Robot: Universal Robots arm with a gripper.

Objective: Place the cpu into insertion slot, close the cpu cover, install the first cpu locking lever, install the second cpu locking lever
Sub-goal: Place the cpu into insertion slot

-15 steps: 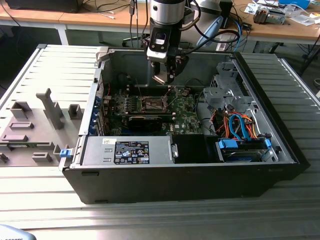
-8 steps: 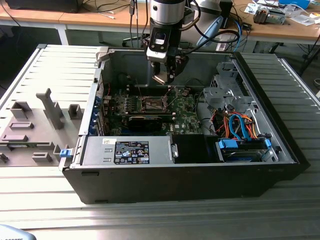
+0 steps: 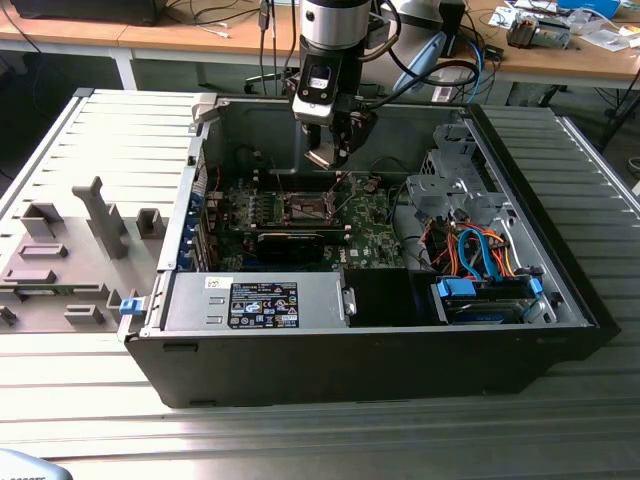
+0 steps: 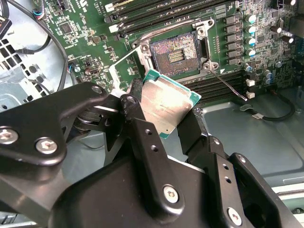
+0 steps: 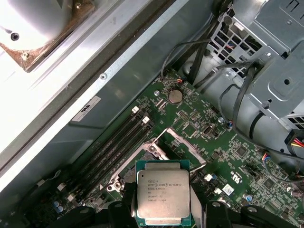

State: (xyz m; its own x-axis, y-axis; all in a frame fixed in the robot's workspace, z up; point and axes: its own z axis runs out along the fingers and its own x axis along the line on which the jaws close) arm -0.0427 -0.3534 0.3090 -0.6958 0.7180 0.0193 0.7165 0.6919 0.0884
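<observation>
1. In the exterior view you can hardly make out the cpu. The gripper (image 3: 330, 150) hangs at upper centre of the frame, and the cpu shows between its dark fingers only as a small pale plate.
2. In the first wrist view the cpu (image 5: 163, 194) covers part of the insertion slot (image 5: 156, 151) behind it. The fingers are cut off at the frame edge.
3. In the second wrist view one black finger (image 4: 137, 128) hides a corner of the cpu (image 4: 166, 102). The insertion slot (image 4: 175, 50) lies bare, its dark centre exposed and apart from the chip.
4. The cpu cover (image 4: 124, 61) looks swung up beside the slot, but you cannot make out its hinge. A thin metal lever (image 4: 228, 84) juts out on the slot's other side.
5. Pose: the arm points straight down into the open computer case (image 3: 400, 360). The gripper hangs above the green board (image 3: 375, 225), over the slot (image 3: 303, 207) and clear of it.
6. Grip: the fingers are clamped on the cpu by two opposite edges. It is held tilted, silver face showing in both wrist views.
</observation>
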